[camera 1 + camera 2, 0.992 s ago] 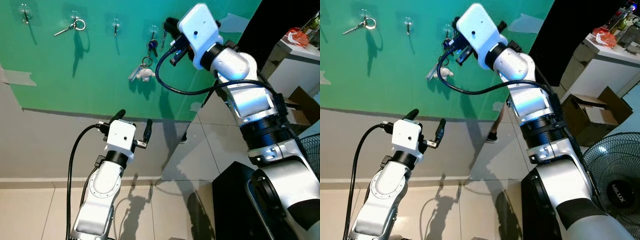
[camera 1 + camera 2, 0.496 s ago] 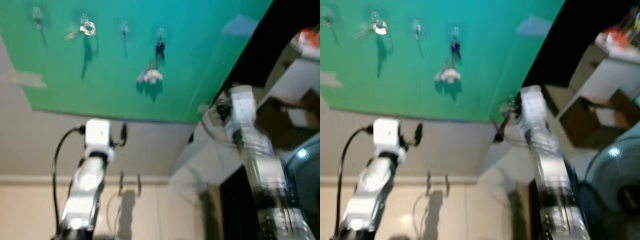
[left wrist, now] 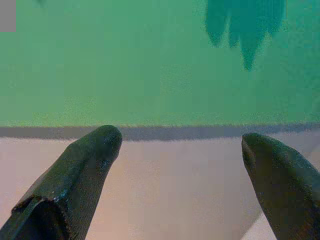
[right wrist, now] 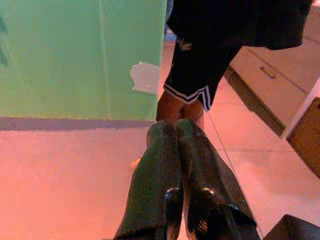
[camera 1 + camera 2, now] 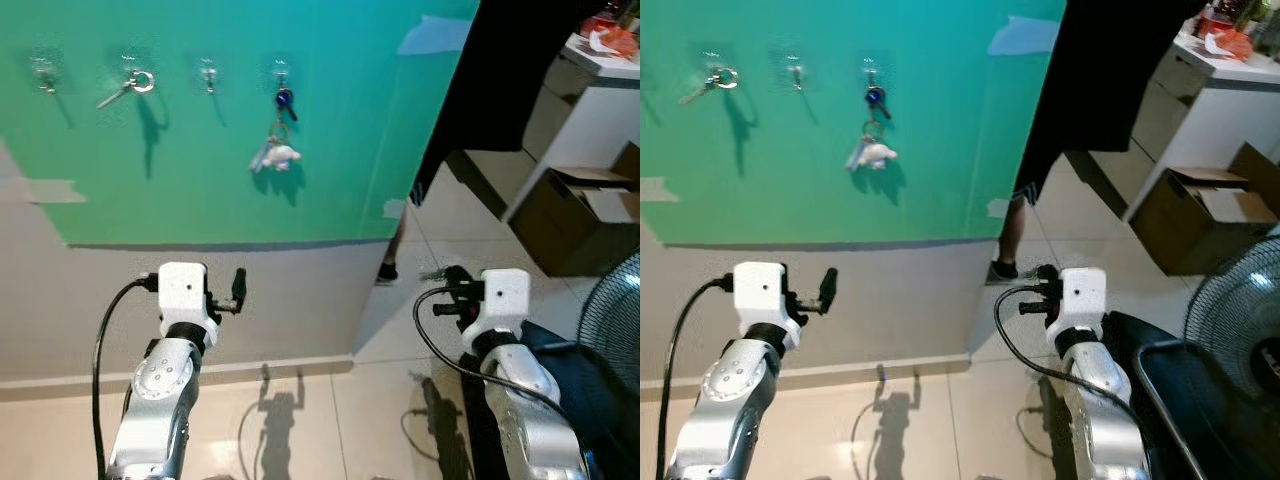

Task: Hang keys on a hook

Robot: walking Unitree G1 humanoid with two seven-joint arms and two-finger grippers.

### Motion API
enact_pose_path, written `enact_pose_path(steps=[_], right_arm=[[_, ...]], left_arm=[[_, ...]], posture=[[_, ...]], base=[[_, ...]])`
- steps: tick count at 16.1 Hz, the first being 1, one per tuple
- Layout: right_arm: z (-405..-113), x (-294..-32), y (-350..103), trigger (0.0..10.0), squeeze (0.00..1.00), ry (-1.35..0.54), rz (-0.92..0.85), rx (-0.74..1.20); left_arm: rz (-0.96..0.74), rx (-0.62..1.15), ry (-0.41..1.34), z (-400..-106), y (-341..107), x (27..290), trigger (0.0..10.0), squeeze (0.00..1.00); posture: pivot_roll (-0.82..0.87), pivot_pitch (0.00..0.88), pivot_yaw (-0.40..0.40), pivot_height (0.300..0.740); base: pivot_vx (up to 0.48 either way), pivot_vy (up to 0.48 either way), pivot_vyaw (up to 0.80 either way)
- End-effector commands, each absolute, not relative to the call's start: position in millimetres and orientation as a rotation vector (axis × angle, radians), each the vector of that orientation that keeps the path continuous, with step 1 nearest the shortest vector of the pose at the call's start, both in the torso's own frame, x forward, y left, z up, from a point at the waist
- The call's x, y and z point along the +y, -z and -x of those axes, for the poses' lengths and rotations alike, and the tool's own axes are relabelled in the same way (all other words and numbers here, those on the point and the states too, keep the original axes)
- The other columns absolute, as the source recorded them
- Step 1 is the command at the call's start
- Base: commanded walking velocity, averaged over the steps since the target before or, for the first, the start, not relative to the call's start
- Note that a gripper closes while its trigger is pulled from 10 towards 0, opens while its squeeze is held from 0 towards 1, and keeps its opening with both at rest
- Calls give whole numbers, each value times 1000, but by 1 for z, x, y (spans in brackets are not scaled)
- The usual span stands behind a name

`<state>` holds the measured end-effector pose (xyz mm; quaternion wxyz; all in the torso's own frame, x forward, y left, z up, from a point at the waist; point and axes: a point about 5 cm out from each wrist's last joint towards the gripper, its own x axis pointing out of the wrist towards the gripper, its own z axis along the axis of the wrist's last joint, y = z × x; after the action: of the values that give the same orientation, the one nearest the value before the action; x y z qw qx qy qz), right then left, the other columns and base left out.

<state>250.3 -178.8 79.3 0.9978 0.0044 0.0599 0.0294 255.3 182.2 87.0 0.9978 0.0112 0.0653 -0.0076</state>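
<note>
The keys hung on the rightmost hook of the row along the top edge of the green board, a blue-headed key uppermost and a small white charm dangling below it. Two hooks to the left, another key on a ring sat on its own hook, and the hook between them was bare. Down low, the left gripper faced the board's bottom edge with its fingers spread wide apart, nothing between them. The right gripper was lowered too, well apart from the keys, its fingers pressed together and holding nothing. A person in dark shorts stood beside the board's right edge.
</note>
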Motion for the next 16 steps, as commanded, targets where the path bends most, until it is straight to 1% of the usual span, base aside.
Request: enact_pose_path(steps=[1,3,6,8,9,10,11,14,16], right_arm=[[-247,-188,-84,10000,0,-8,-10,112],[-242,-182,-90,10000,0,-25,0,94],[-236,-178,-82,10000,0,-45,15,140],[-224,-185,-82,10000,0,-16,20,161],[-222,-184,-82,10000,0,-19,16,166],[-220,-180,-78,10000,0,-39,28,181],[-220,-178,-77,10000,0,-44,28,183],[-217,-173,-73,10000,0,-49,1,208],[-222,-172,-72,10000,0,-70,13,212]], left_arm=[[-8,120,3,-253,-93,183,10000,0],[-3,136,10,-244,-94,181,10000,0],[-22,185,14,-244,-85,183,10000,0],[-16,209,-17,-232,-81,195,10000,0],[-22,204,-12,-231,-82,194,10000,0],[-40,180,25,-232,-87,185,10000,0],[-50,175,42,-231,-88,182,10000,0],[-54,145,30,-227,-92,184,10000,0],[-47,121,20,-227,-96,182,10000,0]], posture=[[6,0,-63,740],[11,0,-58,740],[19,0,-55,740],[24,0,-58,740],[22,0,-58,740],[21,0,-53,740],[21,0,-53,740],[23,0,-55,740],[30,0,-64,740]], base=[[0,0,0],[0,0,0],[0,0,0],[0,0,0],[0,0,0],[0,0,0],[0,0,0],[0,0,0],[358,319,0]])
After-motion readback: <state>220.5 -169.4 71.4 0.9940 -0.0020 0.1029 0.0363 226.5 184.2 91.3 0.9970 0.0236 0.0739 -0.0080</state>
